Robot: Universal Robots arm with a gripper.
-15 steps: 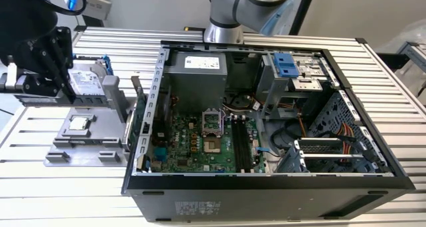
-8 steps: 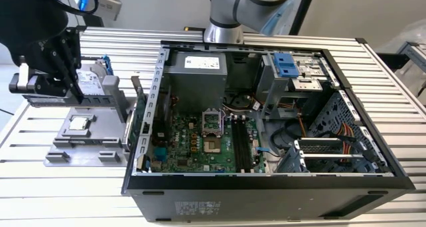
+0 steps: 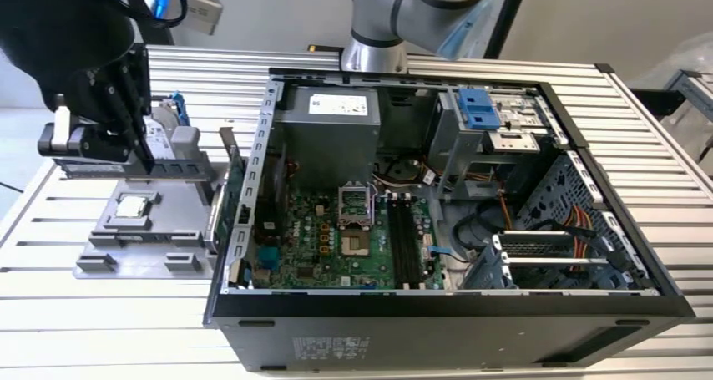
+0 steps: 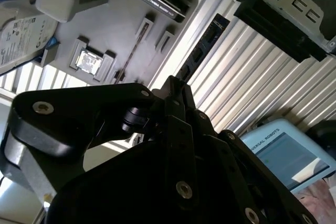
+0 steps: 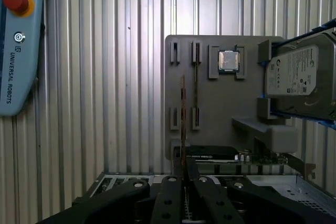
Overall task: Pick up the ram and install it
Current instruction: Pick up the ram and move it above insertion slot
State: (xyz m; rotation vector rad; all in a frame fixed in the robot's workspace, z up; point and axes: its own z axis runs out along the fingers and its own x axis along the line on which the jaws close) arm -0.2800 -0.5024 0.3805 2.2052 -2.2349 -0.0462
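Observation:
The ram (image 5: 182,114) is a thin stick seen edge-on, running out from between my gripper's (image 5: 183,165) fingers. My gripper is shut on it. In the second wrist view the ram (image 4: 202,51) shows as a dark narrow board sticking out past the gripper (image 4: 176,85). It hangs over the grey parts tray (image 4: 100,30). In the exterior view the gripper (image 3: 143,159) is above the tray (image 3: 145,246), at the exterior view's left of the open computer case (image 3: 240,230). The motherboard's long memory slots (image 3: 402,242) lie inside the case.
On the tray (image 5: 210,108) sit a small square processor chip (image 5: 227,60), a hard drive in a blue frame (image 5: 299,72) and another thin stick (image 5: 196,87) standing in its holders. A pale blue pendant with a red button (image 5: 18,45) lies on the slatted table. The case's metal wall (image 3: 265,146) rises beside the tray.

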